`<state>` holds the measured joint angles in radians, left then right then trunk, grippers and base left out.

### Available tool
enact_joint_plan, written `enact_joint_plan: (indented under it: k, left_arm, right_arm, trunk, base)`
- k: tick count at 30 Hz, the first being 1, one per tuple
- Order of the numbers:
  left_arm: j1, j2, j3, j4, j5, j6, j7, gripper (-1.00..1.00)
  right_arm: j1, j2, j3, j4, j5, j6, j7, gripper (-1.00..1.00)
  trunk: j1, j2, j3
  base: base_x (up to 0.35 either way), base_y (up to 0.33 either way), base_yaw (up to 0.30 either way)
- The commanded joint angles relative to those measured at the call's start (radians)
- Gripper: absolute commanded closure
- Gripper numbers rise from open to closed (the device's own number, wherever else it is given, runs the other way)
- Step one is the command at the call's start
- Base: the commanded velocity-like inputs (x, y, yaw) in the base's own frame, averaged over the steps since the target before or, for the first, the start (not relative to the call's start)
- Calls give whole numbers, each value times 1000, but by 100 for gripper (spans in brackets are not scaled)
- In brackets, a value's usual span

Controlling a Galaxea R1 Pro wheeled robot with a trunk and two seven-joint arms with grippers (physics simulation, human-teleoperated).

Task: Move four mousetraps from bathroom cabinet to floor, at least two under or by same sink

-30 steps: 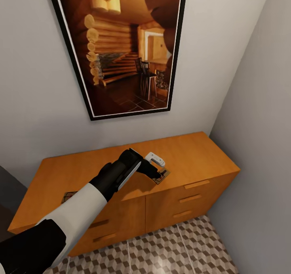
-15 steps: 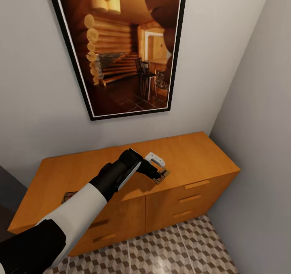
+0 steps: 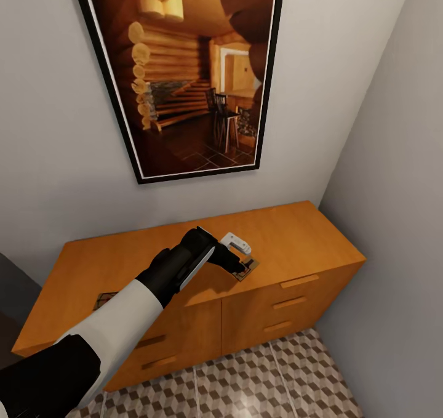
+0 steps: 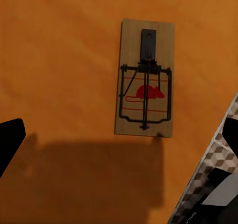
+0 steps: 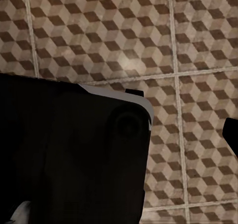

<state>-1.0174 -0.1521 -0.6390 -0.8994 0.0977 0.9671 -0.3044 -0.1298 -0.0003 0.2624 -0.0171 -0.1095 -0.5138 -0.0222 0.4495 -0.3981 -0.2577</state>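
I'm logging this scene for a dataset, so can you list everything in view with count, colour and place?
Tan wooden mousetrap: one, dark wire and a red mouse mark, flat on the cabinet top near its front edge, under the left gripper.
Second mousetrap: one, mostly hidden by the arm, on the cabinet top at its left front edge.
Orange-brown wooden cabinet: one, bar-handled drawer fronts, against the grey wall in the corner.
Framed picture of a log-cabin interior: one, black frame, on the wall above the cabinet.
Cube-patterned tiled floor: brown, beige and cream, in front of the cabinet.
Left gripper: black, open, over the tan wooden mousetrap.
Left arm: white and black.
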Motion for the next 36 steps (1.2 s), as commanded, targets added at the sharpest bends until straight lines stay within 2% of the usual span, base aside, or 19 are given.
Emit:
enact_joint_plan:
  k: [1, 36]
  left_arm:
    - [-1, 0, -1, -1, 10, 5, 5, -100]
    - [-1, 0, -2, -1, 10, 5, 5, -100]
  right_arm:
    - [-1, 0, 9, 1, -10, -2, -1, -100]
    - [-1, 6, 9, 0, -10, 0, 1, -100]
  trunk:
    - [1, -2, -2]
    - [1, -2, -2]
  base:
    - [0, 0, 0]
    - [0, 0, 0]
